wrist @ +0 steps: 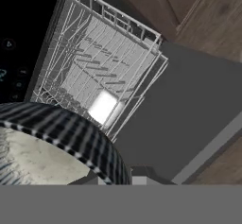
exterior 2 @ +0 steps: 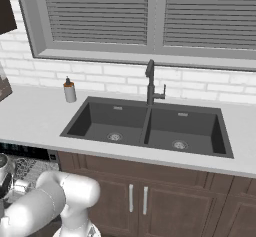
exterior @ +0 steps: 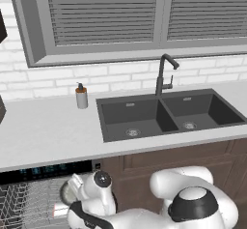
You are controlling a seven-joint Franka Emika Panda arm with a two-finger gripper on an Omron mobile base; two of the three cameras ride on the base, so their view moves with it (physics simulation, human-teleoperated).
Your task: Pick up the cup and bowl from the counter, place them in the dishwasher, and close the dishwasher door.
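Gripper, low at the front of the dishwasher, jaws drawn nearly together and pinching the rim of the bowl; in the hand view the bowl sits right against the camera, dark banded outside and pale speckled inside (the fingertips themselves show at the bottom, one on each side of its wall); in the left base view the bowl shows as a pale round edge beside the white hand.

Wire rack, pale grey, pulled out below the bowl; one small white object lies in it near the rack's closer side (too blurred to say whether it is the cup); the bowl is above the rack, contact with it not discernible.

Dishwasher door, flat dark grey panel, lying open beside the rack.

Control strip, black with small lit marks, just under the counter edge; brown wooden cabinets to its right.

Counter, light grey-white slab, carrying a dark double sink; soap dispenser with dark pump stands upright left of the sink, near the wall; dark faucet rises behind the sink's divider.

White brick wall behind; grey-framed window with shut blinds above.
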